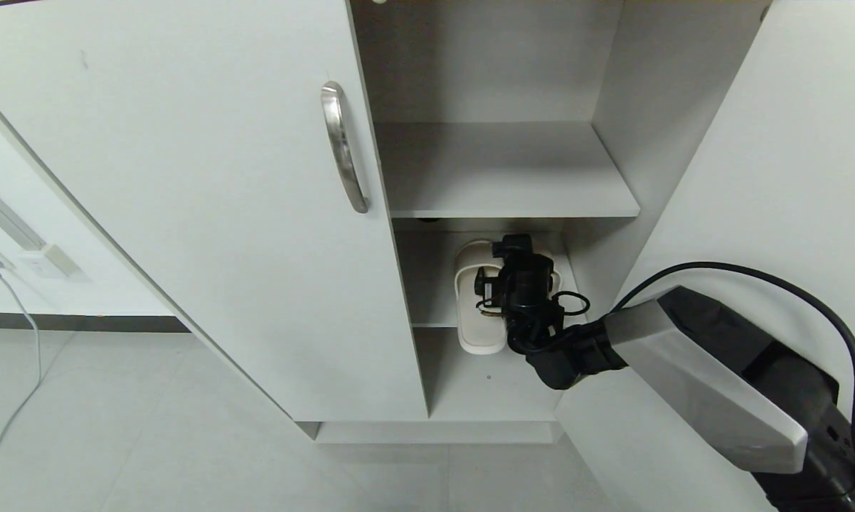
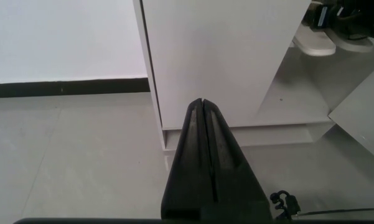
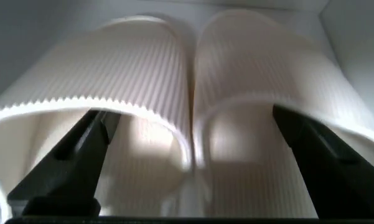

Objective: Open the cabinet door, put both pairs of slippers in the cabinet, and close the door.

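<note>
A: Where does the pair of white slippers [image 3: 143, 68] sit?

B: Inside the cabinet [image 1: 673, 92], on the low shelf [image 1: 431, 306] just under the cabinet's wide board [image 1: 506, 171]. The two lie side by side and touching, toes toward the cabinet's back. The heels hang a little past the shelf's front lip.

A: And the right tool [image 3: 190, 115]?

B: It is in the cabinet at the heel end, fingers spread wide, one inside the opening of each slipper. The pads look clear of the ribbed straps, though this close I can't be sure. I judge it has nothing clamped.

A: Why so wide?

B: That span takes both slippers at once, so one tool can carry the pair as a unit. Spread like this, it leaves the pair's weight on the shelf.

A: The doors?

B: The cabinet's right door [image 1: 790, 178] is swung fully out, which gives the arm room. The left door [image 1: 186, 213], with its metal handle [image 1: 343, 146], is closed.

A: The left tool [image 2: 202, 121]?

B: Fingers pressed together, holding nothing. It hangs low outside the cabinet, before the closed door and clear of the opening.

A: What is the risk?

B: Those heels. They probably need pushing deeper so the door can shut.
</note>
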Motion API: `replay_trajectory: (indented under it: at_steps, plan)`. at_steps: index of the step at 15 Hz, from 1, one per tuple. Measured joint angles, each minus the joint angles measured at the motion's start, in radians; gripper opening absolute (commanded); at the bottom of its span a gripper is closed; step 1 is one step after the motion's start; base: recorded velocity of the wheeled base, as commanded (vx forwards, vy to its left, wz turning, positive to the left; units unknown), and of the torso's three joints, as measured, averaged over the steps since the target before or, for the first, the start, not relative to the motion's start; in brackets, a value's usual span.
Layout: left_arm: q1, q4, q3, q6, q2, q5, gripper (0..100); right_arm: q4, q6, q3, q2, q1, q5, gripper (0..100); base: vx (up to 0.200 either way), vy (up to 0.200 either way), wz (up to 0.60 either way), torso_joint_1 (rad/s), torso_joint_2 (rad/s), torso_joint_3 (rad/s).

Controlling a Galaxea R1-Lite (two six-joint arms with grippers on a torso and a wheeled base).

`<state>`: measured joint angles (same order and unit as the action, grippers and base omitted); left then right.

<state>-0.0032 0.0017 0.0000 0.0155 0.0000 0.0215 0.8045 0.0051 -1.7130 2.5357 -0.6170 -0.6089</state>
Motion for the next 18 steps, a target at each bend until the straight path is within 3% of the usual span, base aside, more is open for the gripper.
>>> replay_trajectory:
  at_steps: [5,10,18]
  plan:
    - [0.000,0.000,0.000,0.001,0.000,0.000,0,0.194,-0.020,0.272,-0.119,-0.062,-0.020,100,0.000,0.000,0.00,0.000,0.00,0.000]
    - [-0.001,0.000,0.000,0.003,0.000,0.000,0,0.465,-0.075,0.674,-0.262,-0.154,-0.035,100,0.000,0.000,0.00,0.000,0.00,0.000]
    - [-0.001,0.000,0.000,0.001,0.000,0.000,0,0.482,-0.077,0.755,-0.322,-0.183,-0.036,100,-0.150,0.000,0.00,0.001,0.00,0.004]
